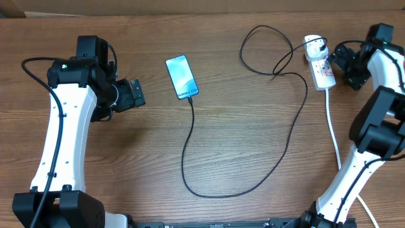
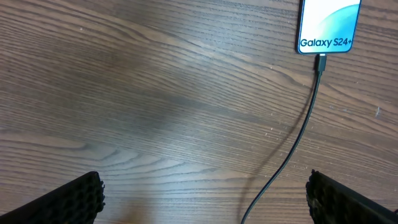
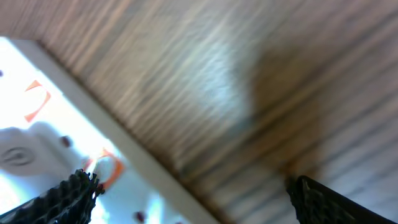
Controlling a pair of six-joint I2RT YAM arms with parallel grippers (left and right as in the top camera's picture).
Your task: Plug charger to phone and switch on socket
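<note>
Spread wide and empty, the left gripper (image 1: 136, 95) and right gripper (image 1: 343, 65) are seen, the charger (image 2: 306, 124) appearing seated in the phone (image 1: 181, 77) at mid-table, so switching is judged in hand: the socket (image 1: 321, 68), just beside the right gripper, must be pressed at its switch.

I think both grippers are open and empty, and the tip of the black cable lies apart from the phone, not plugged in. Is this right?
Not quite. The left wrist view shows the tip of the black cable plugged into the bottom edge of the phone. The rest holds: the left gripper and the right gripper are open and empty.
</note>
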